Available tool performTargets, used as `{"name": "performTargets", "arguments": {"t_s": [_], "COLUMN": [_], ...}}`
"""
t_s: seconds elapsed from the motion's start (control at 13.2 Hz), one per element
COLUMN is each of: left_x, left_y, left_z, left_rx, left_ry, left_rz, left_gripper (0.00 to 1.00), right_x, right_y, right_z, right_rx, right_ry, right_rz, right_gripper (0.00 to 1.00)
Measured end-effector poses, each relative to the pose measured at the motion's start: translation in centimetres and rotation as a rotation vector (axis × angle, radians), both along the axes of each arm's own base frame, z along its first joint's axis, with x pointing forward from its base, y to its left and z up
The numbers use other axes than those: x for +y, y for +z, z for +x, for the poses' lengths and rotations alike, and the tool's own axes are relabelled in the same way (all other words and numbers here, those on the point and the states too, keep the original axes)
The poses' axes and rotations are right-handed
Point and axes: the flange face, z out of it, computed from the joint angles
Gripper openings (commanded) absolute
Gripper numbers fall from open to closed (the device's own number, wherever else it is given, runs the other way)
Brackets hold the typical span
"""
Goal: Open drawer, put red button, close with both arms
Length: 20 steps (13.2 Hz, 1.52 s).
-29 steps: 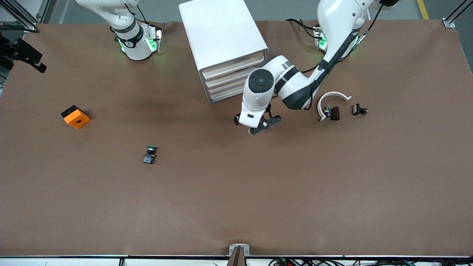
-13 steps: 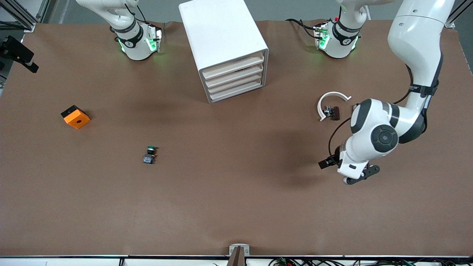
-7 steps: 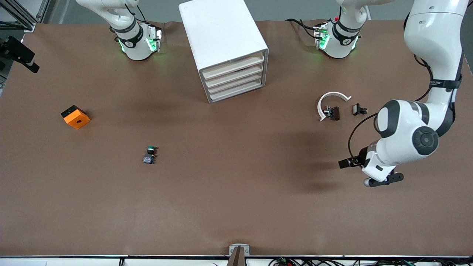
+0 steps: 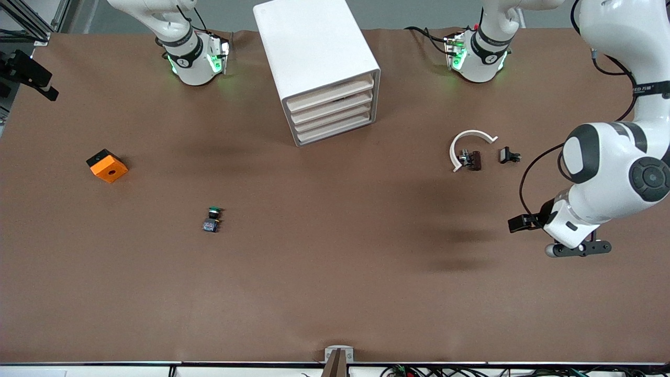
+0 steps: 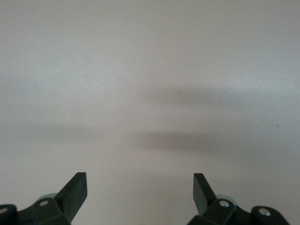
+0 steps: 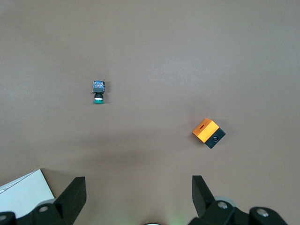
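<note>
Cream front of the top drawer (image 4: 331,89) sits flush in the white cabinet (image 4: 309,42), its long edge slanting across the table and facing the front camera, turned a little toward the left arm's end. I can't find the red button anywhere (only a green button (image 4: 213,212) shows), so I judge it's shut inside. Left claw (image 5: 139,183) hangs spread and empty over bare table (image 4: 366,293), well apart from the cabinet; right claw (image 6: 138,185) waits, also spread, high over the right arm's end.
</note>
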Motion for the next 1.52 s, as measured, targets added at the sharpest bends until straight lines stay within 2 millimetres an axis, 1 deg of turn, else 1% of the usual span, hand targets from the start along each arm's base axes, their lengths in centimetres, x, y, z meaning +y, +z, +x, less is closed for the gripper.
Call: {"name": "performTargets", "arguments": {"t_s": [0.15,0.23,0.53,0.68,0.91,1.06,1.29,1.52], "left_x": [-0.2,0.1,3.2,3.7,4.9,5.9,6.5,7.1], "left_y": [2.1,3.2,8.3,10.9,14.6,16.9,19.8,22.1], "left_z": [-0.2,-0.4,-1.4,-2.2,-3.9,-5.4,-7.5,-9.2], "left_rx": [-0.029,-0.046,-0.101,-0.127,-0.138,-0.128,-0.124,-0.131], "left_ry": [0.004,0.009,0.047,0.051,0.061,0.036,0.014,0.012], "left_rz": [-0.006,-0.008,-0.021,-0.031,-0.045,-0.052,-0.061,-0.031], "left_gripper": [1.00,1.00,1.00,1.00,1.00,1.00,1.00,1.00], "right_x": [0.0,0.0,0.0,0.0,0.0,0.0,0.1,0.2], "right_y": [0.0,0.0,-0.1,-0.2,-0.2,-0.3,-0.3,-0.3], "right_z": [0.0,0.0,-0.1,-0.1,-0.1,-0.1,-0.1,-0.1], "right_rx": [0.001,0.002,0.009,0.016,0.020,0.020,0.020,0.020], "right_ry": [0.000,0.000,0.000,0.000,0.000,0.000,0.001,0.002], "right_rz": [0.000,0.000,0.001,0.001,0.001,0.002,0.010,0.014], "right_gripper": [1.00,1.00,1.00,1.00,1.00,1.00,1.00,1.00]}}
